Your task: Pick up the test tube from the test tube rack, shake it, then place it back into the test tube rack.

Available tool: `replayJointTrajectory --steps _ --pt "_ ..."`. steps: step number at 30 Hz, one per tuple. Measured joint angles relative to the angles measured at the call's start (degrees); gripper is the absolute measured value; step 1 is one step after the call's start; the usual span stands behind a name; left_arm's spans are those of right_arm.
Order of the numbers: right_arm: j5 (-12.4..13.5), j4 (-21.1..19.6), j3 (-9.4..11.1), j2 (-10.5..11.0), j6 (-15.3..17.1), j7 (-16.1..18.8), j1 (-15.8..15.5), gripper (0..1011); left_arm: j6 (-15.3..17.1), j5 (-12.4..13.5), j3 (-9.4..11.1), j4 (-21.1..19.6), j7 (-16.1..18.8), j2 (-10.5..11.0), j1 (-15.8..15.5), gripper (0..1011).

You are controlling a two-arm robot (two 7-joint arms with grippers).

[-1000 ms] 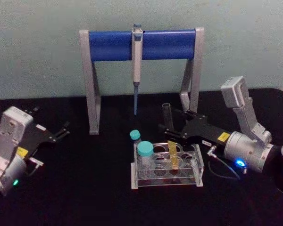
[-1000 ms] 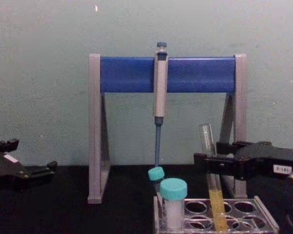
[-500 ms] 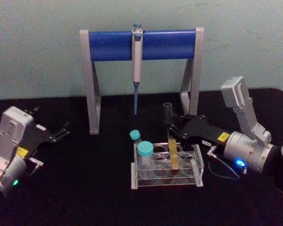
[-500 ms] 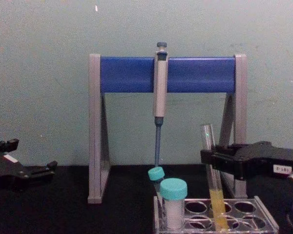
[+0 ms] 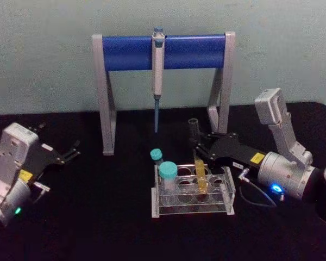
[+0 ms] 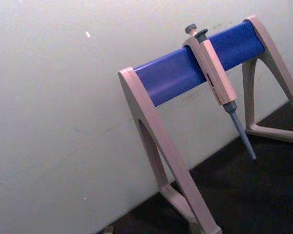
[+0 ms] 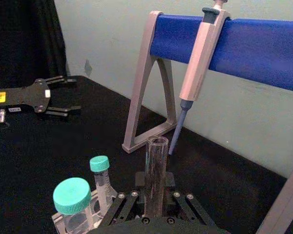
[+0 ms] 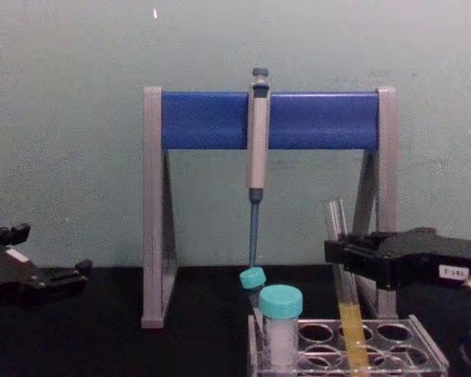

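Pinching the thin glass test tube (image 5: 199,174) below its open top, the right gripper (image 5: 198,148) holds it leaning, yellow end down in a round hole of the clear plastic test tube rack (image 5: 191,209). The left gripper (image 5: 73,150) sits far left, spread open.

Arms, pair: silver-grey wrist housings (image 5: 12,155); black plate-built left gripper (image 5: 73,151) and right gripper (image 5: 198,145), each yellow-labelled; green light (image 5: 17,210) left, blue light (image 5: 274,189) right; thin cable (image 5: 255,197) at right.
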Motion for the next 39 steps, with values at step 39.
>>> replayJointTrajectory --steps 39 --pt "5.2 -6.8 6.3 1.0 -9.2 -1.1 -4.4 229 0.0 0.0 0.0 0.0 0.0 0.0 0.0 1001"
